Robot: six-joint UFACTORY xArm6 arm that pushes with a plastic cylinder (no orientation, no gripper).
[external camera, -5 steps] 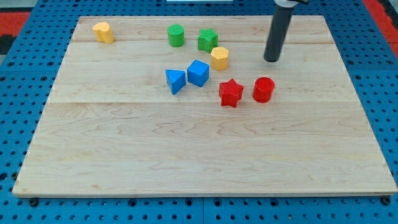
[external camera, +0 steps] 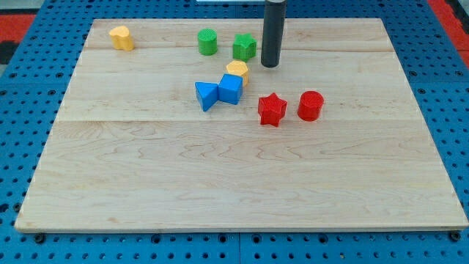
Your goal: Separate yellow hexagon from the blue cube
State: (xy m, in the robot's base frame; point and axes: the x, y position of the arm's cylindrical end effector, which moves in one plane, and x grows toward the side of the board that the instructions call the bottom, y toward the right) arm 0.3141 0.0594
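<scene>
Board of pale wood on blue pegboard. Centrally, we see the yellow hexagon touching the blue cube. Our upright rod, no jaws, sets my tip beside the hexagon's right.

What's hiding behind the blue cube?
The yellow hexagon sits right behind the blue cube, touching it. Its lower front is covered by the cube. My tip stands just to the hexagon's right.

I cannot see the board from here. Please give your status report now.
My tip right of yellow hexagon, apart. Hexagon touching blue cube. Green block close at tip's left.
</scene>
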